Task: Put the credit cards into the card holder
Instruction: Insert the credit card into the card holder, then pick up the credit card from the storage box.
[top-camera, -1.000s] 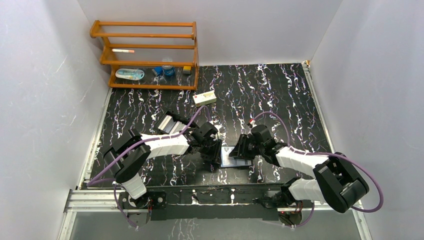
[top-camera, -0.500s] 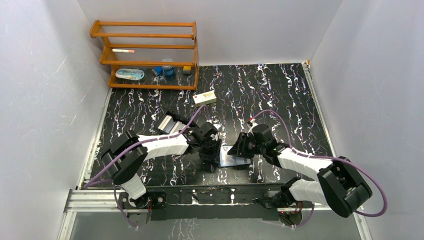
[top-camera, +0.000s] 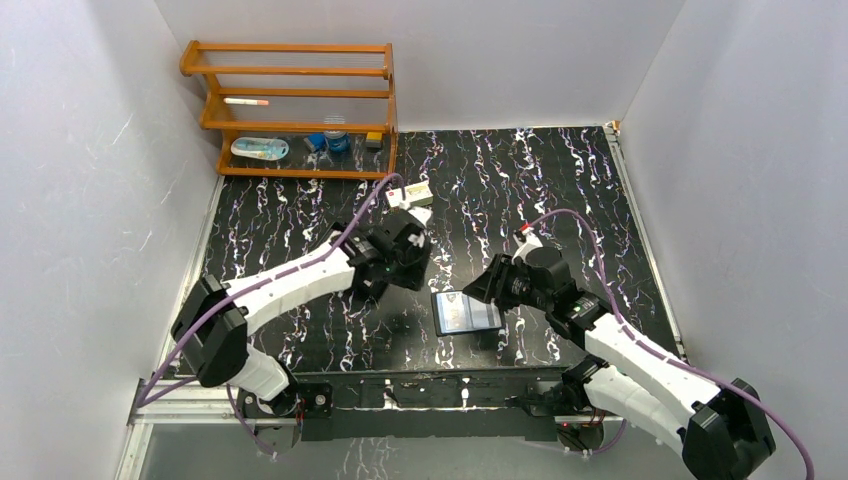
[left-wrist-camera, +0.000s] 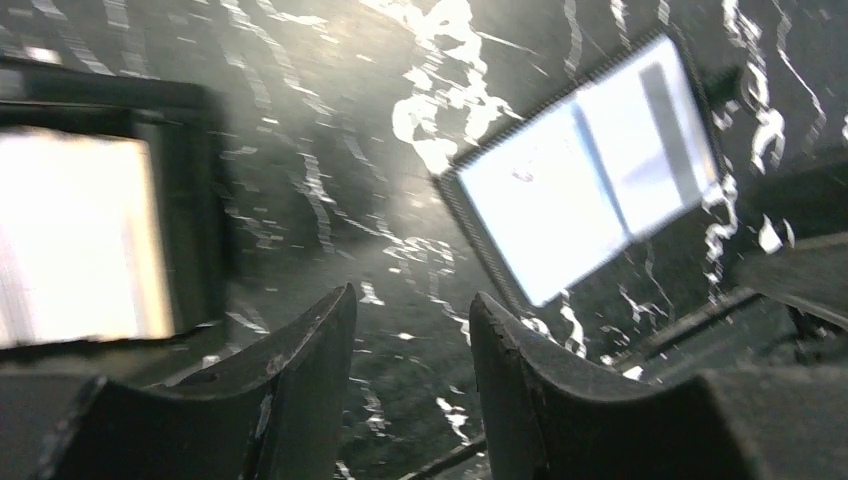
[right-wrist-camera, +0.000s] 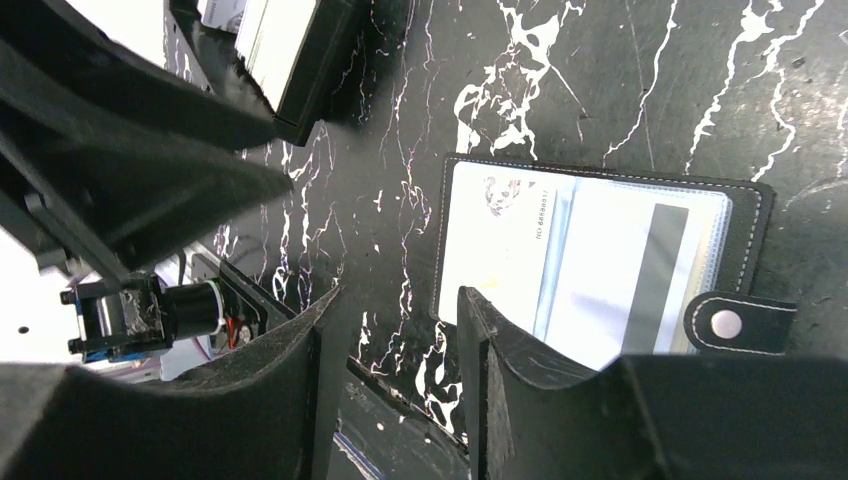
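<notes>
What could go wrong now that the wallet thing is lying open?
Nothing holds the card holder, so it could slide when a card is pushed in. The left gripper hangs close to the black box of cards and might knock it.

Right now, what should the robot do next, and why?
Probably ease the left gripper onto the credit cards in the black box to pick one up: it is open and empty, and the card holder lies open.
</notes>
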